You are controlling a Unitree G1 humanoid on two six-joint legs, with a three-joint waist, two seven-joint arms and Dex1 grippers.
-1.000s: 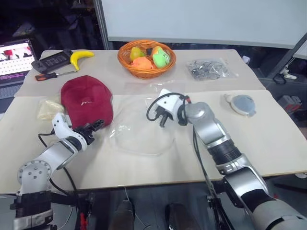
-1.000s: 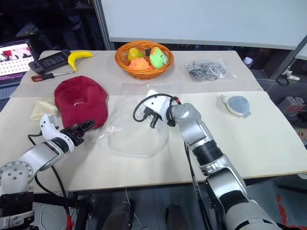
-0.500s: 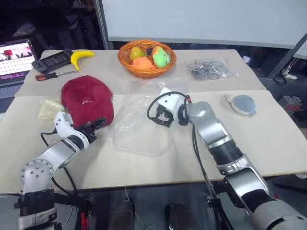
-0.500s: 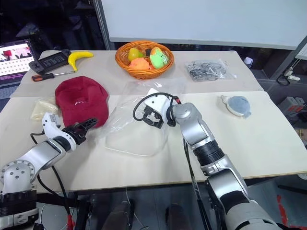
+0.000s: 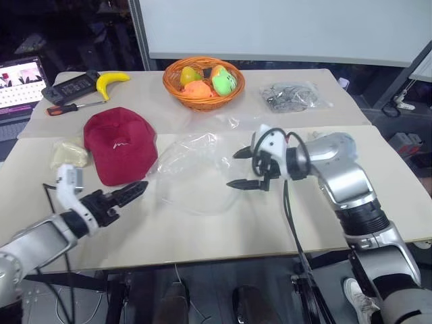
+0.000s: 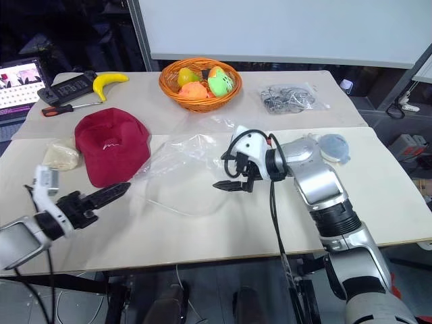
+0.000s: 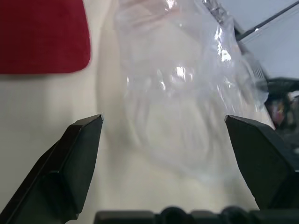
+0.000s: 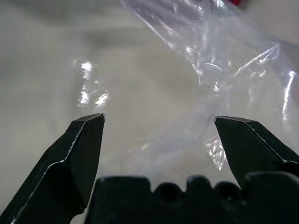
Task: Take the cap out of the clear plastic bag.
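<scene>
The maroon cap (image 5: 120, 143) lies on the table at the left, outside the clear plastic bag (image 5: 192, 170), which lies empty and crumpled at the table's middle. My right gripper (image 5: 239, 169) hovers just right of the bag, open, nothing between its fingers; the bag (image 8: 210, 84) shows beyond them in the right wrist view. My left gripper (image 5: 128, 192) hangs near the front edge below the cap, open and empty; its wrist view looks over the bag (image 7: 187, 102) and the cap's edge (image 7: 42, 37).
A basket of fruit (image 5: 204, 82) stands at the back. A small bag of dark items (image 5: 295, 97) lies back right, a bluish disc (image 6: 332, 145) behind my right arm. A pale packet (image 5: 69, 154), screwdriver (image 5: 71, 106), banana (image 5: 111, 82) and dark remote (image 5: 66, 87) lie at the left.
My right gripper opened, let go of the bag and drew back to the right; the bag settled on the table. My left gripper pulled back from the cap toward the front edge.
</scene>
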